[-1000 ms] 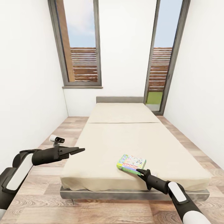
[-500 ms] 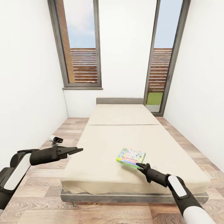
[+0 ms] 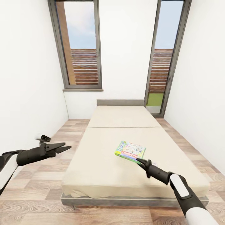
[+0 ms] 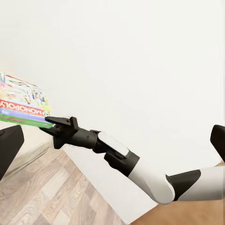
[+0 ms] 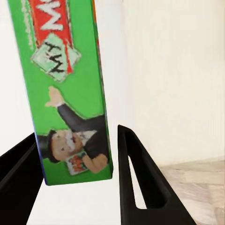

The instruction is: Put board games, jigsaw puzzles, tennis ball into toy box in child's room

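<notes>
One board game (image 3: 130, 150), a flat white-green-red Monopoly box, hangs tilted just above the beige mattress of the bed (image 3: 100, 159). My right gripper (image 3: 137, 160) is shut on its near edge. In the left wrist view the box (image 4: 23, 104) is off the mattress, pinched by the right gripper (image 4: 49, 123). The right wrist view has the green box end (image 5: 70, 103) between the two black fingers (image 5: 136, 173). My left gripper (image 3: 64, 147) hovers open over the floor left of the bed, holding nothing. The table and toy box are out of view.
The bed runs away from me to a grey headboard (image 3: 120, 102) under two tall dark-framed windows (image 3: 82, 47). White walls close in on both sides. Wood-plank floor (image 3: 59, 131) lies in strips to the left and right of the bed.
The right gripper has lifted the board game up off the mattress. The left arm has drawn back to the left, away from the bed.
</notes>
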Available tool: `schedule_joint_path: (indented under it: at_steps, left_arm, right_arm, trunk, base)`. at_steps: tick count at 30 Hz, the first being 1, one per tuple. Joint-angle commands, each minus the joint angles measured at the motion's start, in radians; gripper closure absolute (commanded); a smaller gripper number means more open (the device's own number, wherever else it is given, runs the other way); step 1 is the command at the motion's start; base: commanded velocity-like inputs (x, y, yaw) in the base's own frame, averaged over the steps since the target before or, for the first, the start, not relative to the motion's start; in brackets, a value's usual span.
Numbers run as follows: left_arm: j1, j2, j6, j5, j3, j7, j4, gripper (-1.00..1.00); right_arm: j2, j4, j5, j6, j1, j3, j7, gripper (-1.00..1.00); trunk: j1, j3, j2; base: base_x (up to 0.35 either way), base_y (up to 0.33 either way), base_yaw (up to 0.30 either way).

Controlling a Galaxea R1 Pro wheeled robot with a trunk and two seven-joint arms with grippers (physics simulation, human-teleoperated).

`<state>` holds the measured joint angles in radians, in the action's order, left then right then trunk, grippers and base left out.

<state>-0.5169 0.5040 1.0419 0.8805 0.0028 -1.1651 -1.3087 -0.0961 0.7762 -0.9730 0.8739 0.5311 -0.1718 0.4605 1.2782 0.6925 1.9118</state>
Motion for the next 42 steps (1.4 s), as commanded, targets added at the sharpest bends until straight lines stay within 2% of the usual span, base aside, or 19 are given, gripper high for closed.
schedule_joint_path:
  at_steps: [1, 7, 21, 23, 26, 30, 32, 39, 42]
  left_arm:
    - [0.0, 0.003, 0.005, 0.0, 0.003, -0.008, 0.008, -1.0]
    - [-0.001, 0.007, 0.005, -0.008, 0.008, -0.018, 0.019, -1.0]
    - [0.0, 0.007, 0.005, -0.01, 0.008, -0.018, 0.02, -1.0]
    - [0.0, 0.006, 0.005, -0.01, 0.008, -0.018, 0.02, -1.0]
    - [-0.001, 0.007, 0.005, -0.011, 0.008, -0.017, 0.021, -1.0]
    - [-0.001, 0.007, 0.005, -0.012, 0.008, -0.011, 0.024, -1.0]
    - [-0.002, 0.007, 0.005, -0.016, 0.008, -0.009, 0.032, -1.0]
    - [-0.002, 0.006, 0.004, -0.068, 0.008, -0.006, 0.079, -1.0]
    - [-0.003, 0.005, 0.003, -0.079, 0.008, -0.006, 0.084, -1.0]
  right_arm:
    - [0.0, 0.009, 0.007, 0.005, -0.001, -0.004, 0.02, 1.0]
    - [0.0, 0.034, 0.008, 0.008, -0.006, -0.008, 0.048, 1.0]
    - [-0.002, 0.037, 0.009, 0.003, -0.006, -0.01, 0.051, 1.0]
    - [-0.011, 0.038, 0.01, 0.003, -0.006, -0.01, 0.044, 1.0]
    - [-0.049, 0.06, 0.011, 0.003, -0.006, -0.004, 0.041, 1.0]
    - [-0.074, 0.082, 0.01, 0.005, -0.008, -0.002, 0.048, 1.0]
    - [-0.077, 0.086, 0.01, 0.005, -0.009, -0.002, 0.051, 1.0]
    - [-0.08, 0.089, 0.01, 0.002, -0.009, -0.002, 0.055, 1.0]
    - [-0.08, 0.095, 0.01, 0.002, -0.01, -0.004, 0.055, 1.0]
  trunk:
    - [-0.004, -0.002, -0.007]
    - [-0.027, -0.021, -0.049]
    - [-0.081, -0.065, -0.147]
    - [-0.088, -0.071, -0.161]
    - [-0.1, -0.081, -0.182]
    - [-0.115, -0.093, -0.21]
    - [-0.123, -0.099, -0.224]
    - [-0.15, -0.121, -0.273]
    - [-0.161, -0.131, -0.294]
  base:
    - [0.0, 0.0, 0.0]
    - [0.0, 0.0, 0.0]
    - [0.0, 0.0, 0.0]
    - [0.0, 0.0, 0.0]
    - [0.0, 0.0, 0.0]
    - [0.0, 0.0, 0.0]
    - [0.0, 0.0, 0.0]
    - [0.0, 0.0, 0.0]
    - [0.0, 0.0, 0.0]
